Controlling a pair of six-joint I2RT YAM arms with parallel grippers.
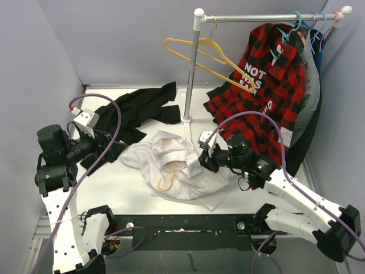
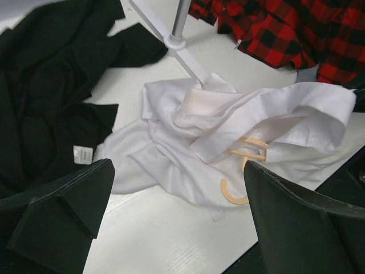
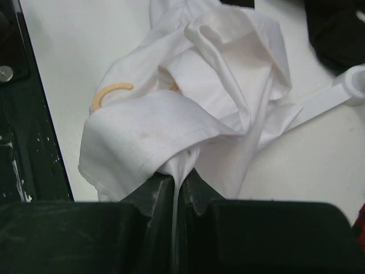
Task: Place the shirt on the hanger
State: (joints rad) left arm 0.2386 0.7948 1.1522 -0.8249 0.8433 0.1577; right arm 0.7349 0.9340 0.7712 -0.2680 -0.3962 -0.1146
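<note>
Shirt (image 1: 181, 171) lies crumpled ahead of both grippers, one fold pinched between the tightly closed jaws of the right gripper (image 3: 178, 181), seemingly to pull cloth over the hanger (image 3: 111, 91), whose hook shows just beyond that pinch. The left gripper (image 2: 179, 171) hangs empty, jaws spread wide, short of the shirt.

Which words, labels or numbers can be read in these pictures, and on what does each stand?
"NOT": white letters on a black patch of the red-and-black plaid shirt; the lines below are partly covered, unreadable.
White tag on the black garment: too blurred to read.
</note>
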